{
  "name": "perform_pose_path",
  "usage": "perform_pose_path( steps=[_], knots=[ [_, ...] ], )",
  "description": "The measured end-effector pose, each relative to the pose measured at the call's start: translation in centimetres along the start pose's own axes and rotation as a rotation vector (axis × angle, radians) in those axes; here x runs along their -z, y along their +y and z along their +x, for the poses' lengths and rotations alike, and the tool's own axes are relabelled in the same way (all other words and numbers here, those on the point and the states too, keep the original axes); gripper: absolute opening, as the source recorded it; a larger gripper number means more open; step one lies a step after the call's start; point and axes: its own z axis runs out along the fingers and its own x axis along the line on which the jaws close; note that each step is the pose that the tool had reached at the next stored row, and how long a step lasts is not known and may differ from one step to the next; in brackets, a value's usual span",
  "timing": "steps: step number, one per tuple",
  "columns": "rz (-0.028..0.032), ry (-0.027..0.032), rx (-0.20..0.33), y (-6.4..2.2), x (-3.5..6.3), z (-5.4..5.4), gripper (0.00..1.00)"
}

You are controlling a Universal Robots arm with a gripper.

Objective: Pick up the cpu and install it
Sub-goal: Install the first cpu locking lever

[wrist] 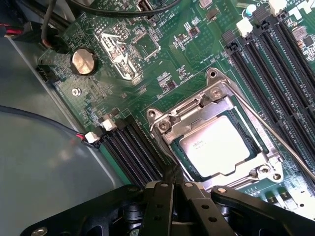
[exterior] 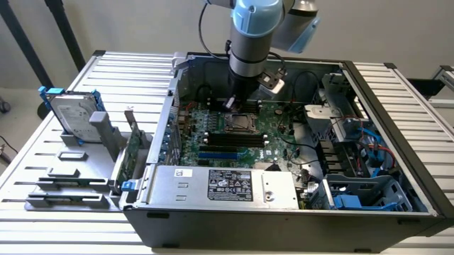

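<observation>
As the cpu lies in its socket and the closed, empty gripper hangs just beside, a bump may shift it.

arm upright, gripper pointing down, fingers seemingly closed, empty

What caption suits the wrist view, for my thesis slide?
The cpu sits in the motherboard socket, gripper just above its edge.
</observation>
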Motion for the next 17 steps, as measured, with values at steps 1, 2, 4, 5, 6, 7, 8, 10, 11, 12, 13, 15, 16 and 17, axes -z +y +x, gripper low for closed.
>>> perform_pose_path(
  steps=[1,2,4,5,6,7,8,10,11,12,13,15,16,17],
  knots=[
    [0.0001,-0.0001,0.001,0.05,-0.03,0.0,0.11],
    [0.0003,-0.0003,0.001,0.10,-0.05,0.1,0.11],
    [0.0005,-0.0007,0.003,0.23,-0.09,0.1,0.11],
    [0.0007,-0.0008,0.004,0.30,-0.10,0.2,0.11],
    [0.0009,-0.0008,0.005,0.37,-0.11,0.2,0.11],
    [0.0010,-0.0010,0.005,0.44,-0.11,0.3,0.11],
    [0.0012,-0.0010,0.006,0.52,-0.12,0.3,0.11],
    [0.0015,-0.0012,0.007,0.66,-0.12,0.4,0.11],
    [0.0016,-0.0013,0.008,0.73,-0.13,0.5,0.11],
    [0.0018,-0.0015,0.009,0.80,-0.12,0.5,0.11],
    [0.0019,-0.0016,0.009,0.86,-0.12,0.6,0.11],
    [0.0022,-0.0017,0.010,0.99,-0.13,0.7,0.11],
    [0.0022,-0.0018,0.011,1.06,-0.13,0.7,0.11],
    [0.0024,-0.0019,0.011,1.14,-0.13,0.8,0.11]
  ],
)
